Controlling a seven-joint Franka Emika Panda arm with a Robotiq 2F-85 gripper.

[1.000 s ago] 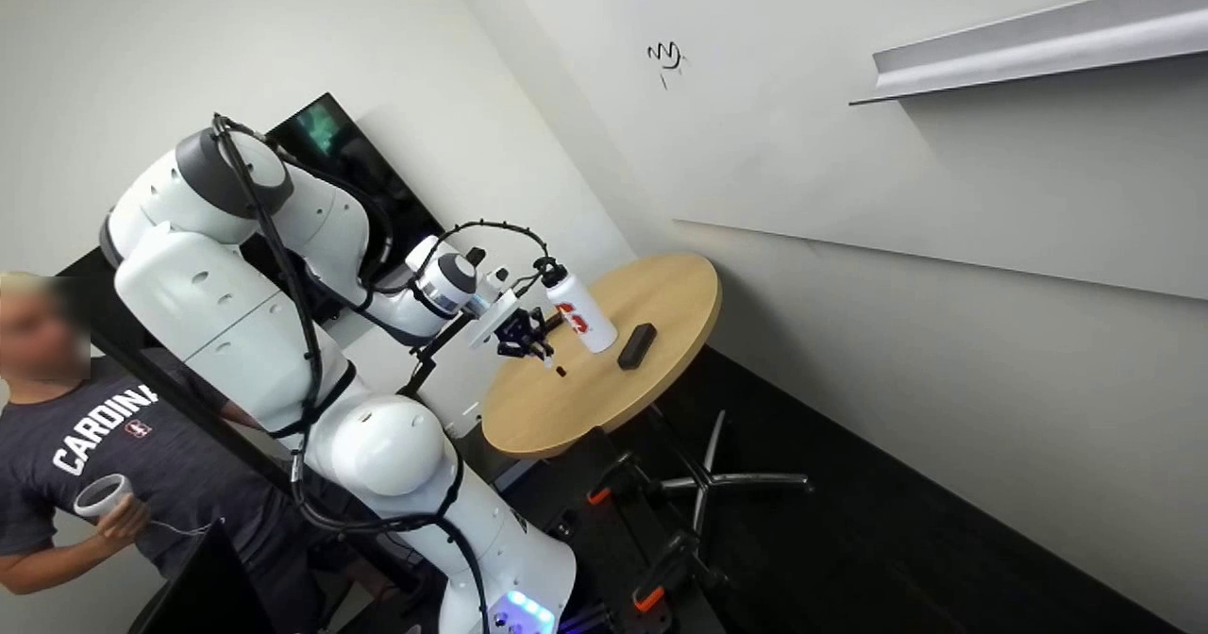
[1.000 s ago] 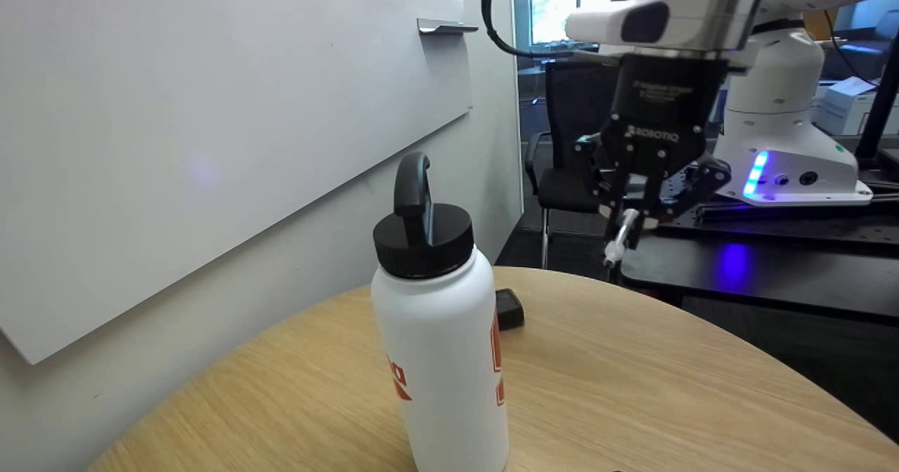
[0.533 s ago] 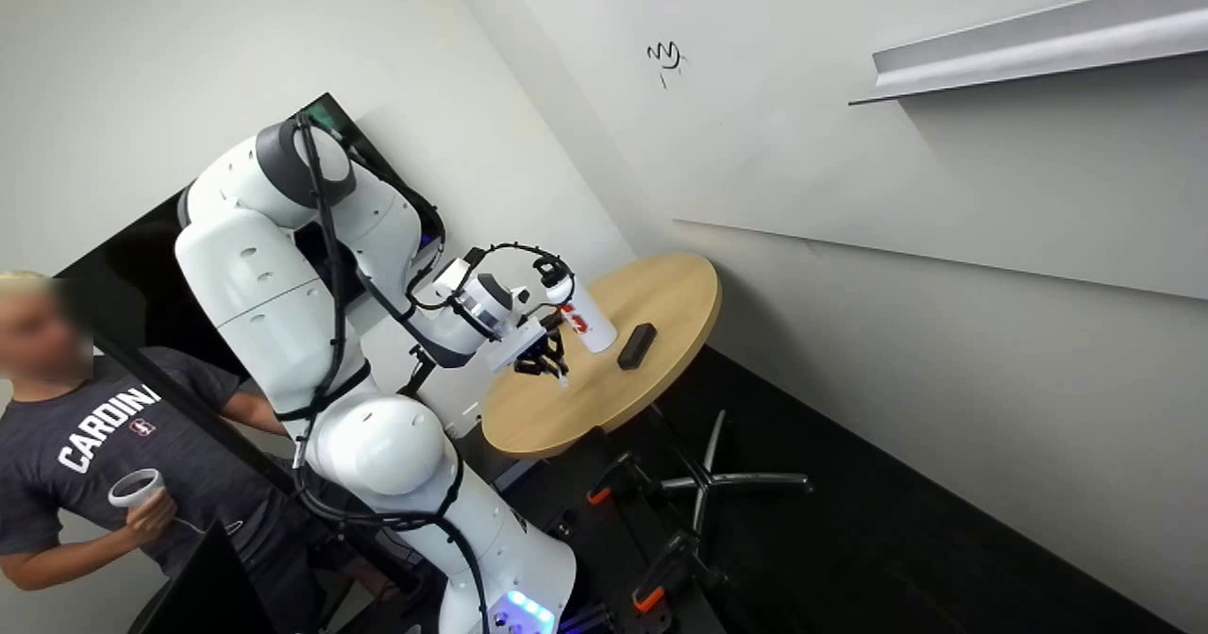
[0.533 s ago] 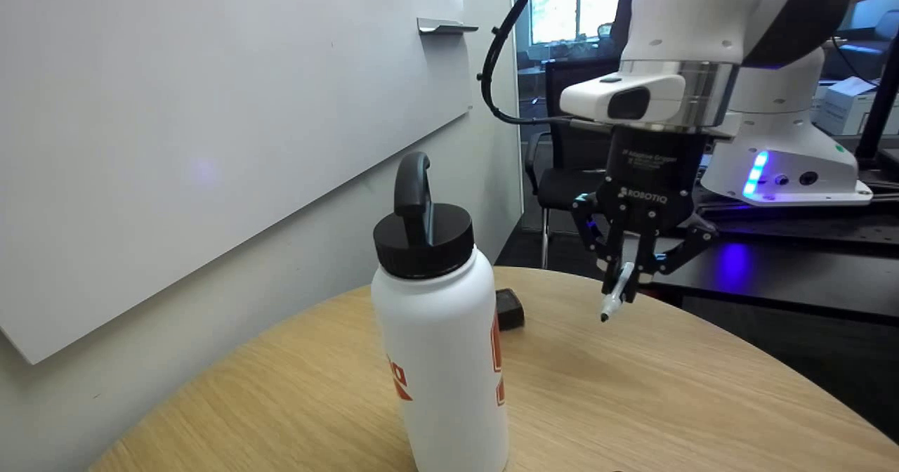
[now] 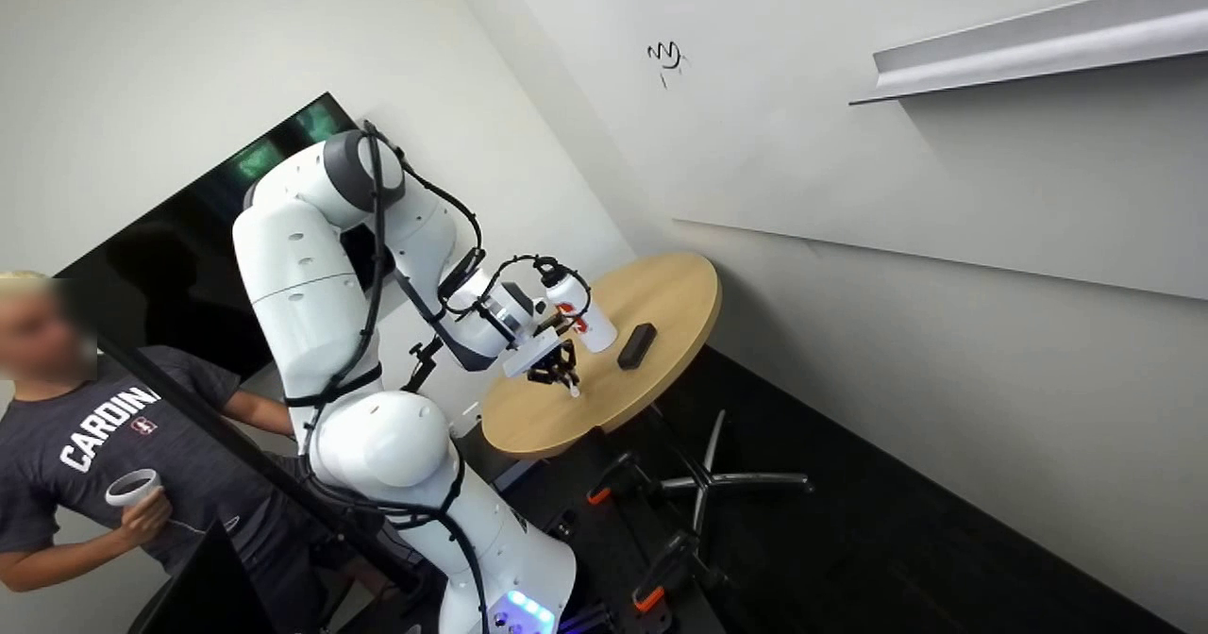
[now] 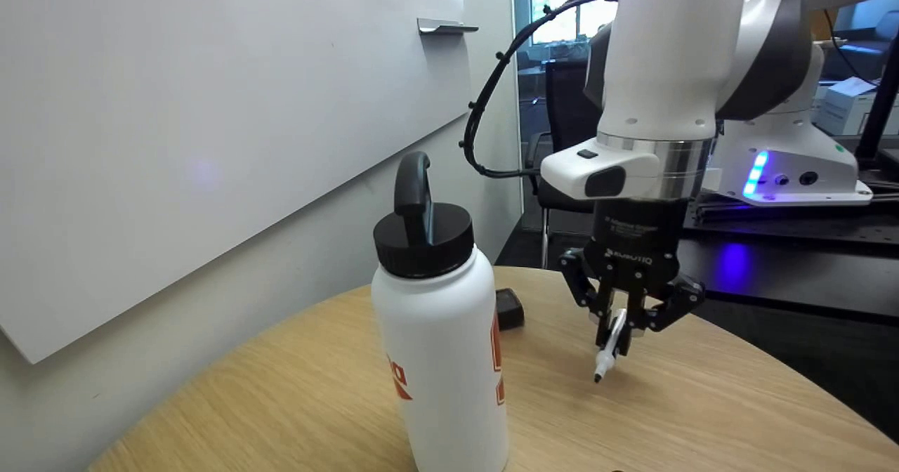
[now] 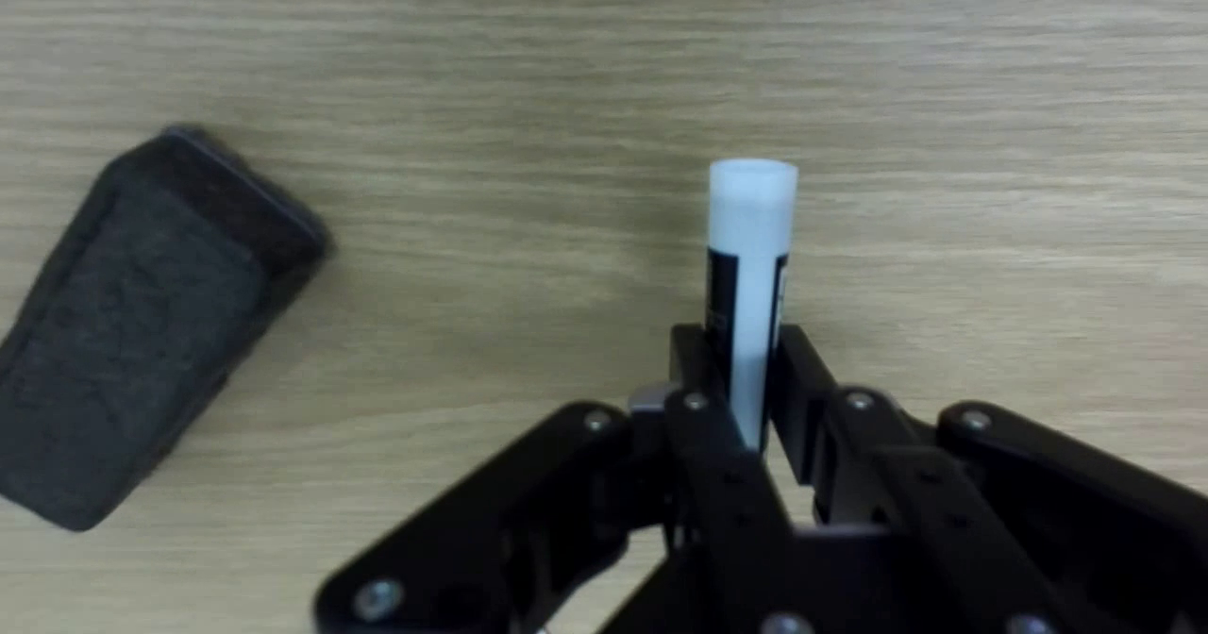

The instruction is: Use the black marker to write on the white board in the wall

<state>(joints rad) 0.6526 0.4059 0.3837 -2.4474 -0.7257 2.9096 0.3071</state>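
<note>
The black marker point(image 7: 752, 205) has a white barrel, a dark label and a black tip. My gripper point(image 7: 739, 360) is shut on it, with one finger along each side of the barrel. In an exterior view the marker point(image 6: 608, 352) slants down with its black tip low over the table; whether the tip touches the wood I cannot tell. A blunt white end shows in the wrist view, the black tip does not. The large white board point(image 5: 802, 143) on the wall carries a small black scribble point(image 5: 664, 53). My gripper point(image 6: 615, 338) is well away from it, down by the table.
A round wooden table point(image 5: 528, 417) lies under the gripper. On it stand a white bottle point(image 6: 442, 359) with a black lid and a dark eraser-like block point(image 7: 142, 323). A metal ledge point(image 5: 1038, 44) juts from the board. A person point(image 5: 123, 445) stands behind the arm.
My gripper has come down toward the table with the marker still in its grip. In an exterior view the arm has swung to the right.
</note>
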